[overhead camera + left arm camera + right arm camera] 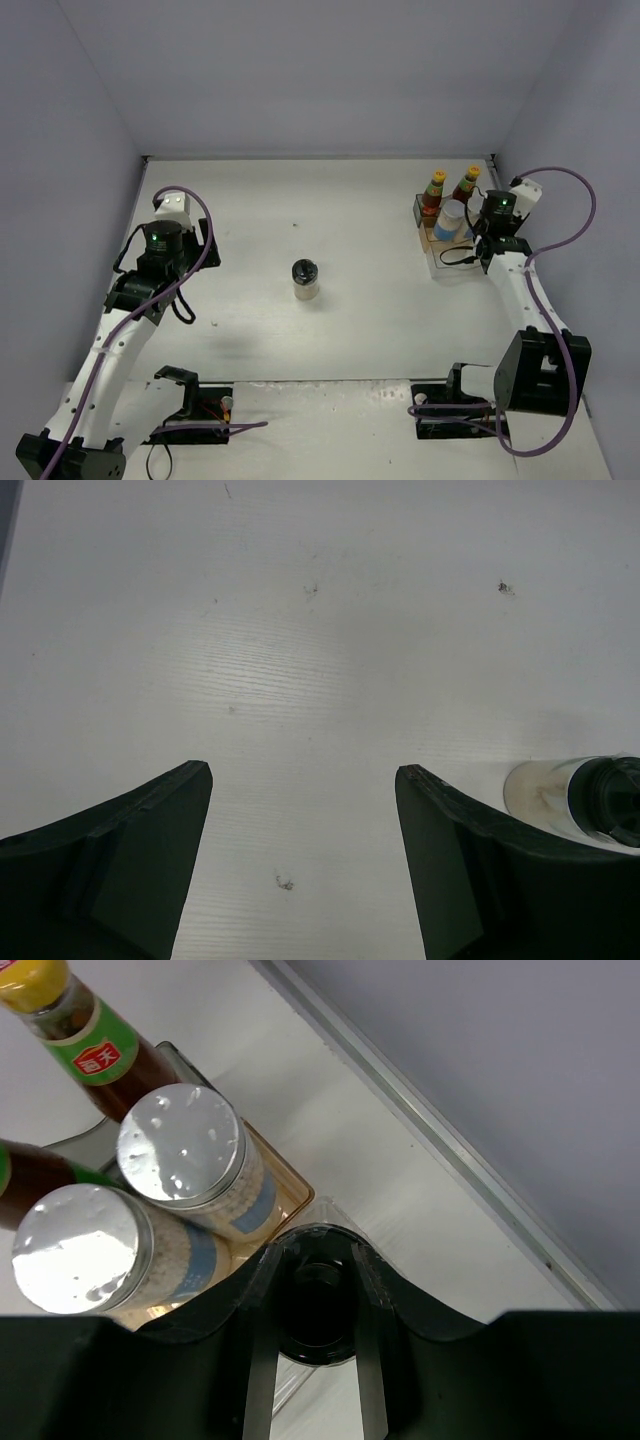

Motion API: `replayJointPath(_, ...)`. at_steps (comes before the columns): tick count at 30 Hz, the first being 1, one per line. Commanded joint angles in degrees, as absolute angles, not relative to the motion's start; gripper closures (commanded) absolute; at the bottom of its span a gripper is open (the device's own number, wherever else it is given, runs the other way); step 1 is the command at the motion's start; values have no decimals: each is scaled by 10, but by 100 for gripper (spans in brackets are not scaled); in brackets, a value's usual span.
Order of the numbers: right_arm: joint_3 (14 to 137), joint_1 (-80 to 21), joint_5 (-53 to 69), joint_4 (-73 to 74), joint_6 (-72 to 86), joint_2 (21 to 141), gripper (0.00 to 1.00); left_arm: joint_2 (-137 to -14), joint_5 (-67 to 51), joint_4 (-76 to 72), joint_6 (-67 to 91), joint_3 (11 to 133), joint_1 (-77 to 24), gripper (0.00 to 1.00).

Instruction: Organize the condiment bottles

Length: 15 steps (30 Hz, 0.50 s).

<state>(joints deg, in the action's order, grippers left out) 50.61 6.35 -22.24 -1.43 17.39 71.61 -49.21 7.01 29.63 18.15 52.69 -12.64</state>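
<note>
My right tool [315, 1255] was closed on a small jar with a round black lid [316, 1312]. Its two dark fingers hugged the lid, one on each side. I could see only the lid from up there, but the jar stood in the clear plastic organizer.

Just beside the right tool stood two round shakers with shiny silver lids and blue labels. The first shaker [180, 1150] and the second shaker [80, 1250] were upright and side by side.

Behind the shakers were two slim red sauce bottles with yellow caps. The nearer sauce bottle [95, 1050] had a green label with a red mark on it. Only a small part of the other sauce bottle [25, 1175] showed at the edge of the right wrist view.

The shakers and sauce bottles sat in a clear plastic organizer with steps [296, 1192]. In the top view the organizer was at the far right of the white tabletop [300, 200], close to the right wall.

My left tool [302, 772] was wide open. Nothing was between its fingers, and I saw only bare tabletop under it.

A second pale jar with a black lid [305, 280] stood upright alone in the middle of the tabletop. It was to the right of the left tool and well apart from the organizer.
</note>
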Motion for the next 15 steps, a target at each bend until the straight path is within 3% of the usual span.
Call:
replayJointPath(1,508,76,-254,-104,187,720,100,-490,69,258,185,541,-128,26)
replayJointPath(15,468,83,-242,-161,202,780,100,-492,69,259,185,541,-128,26)
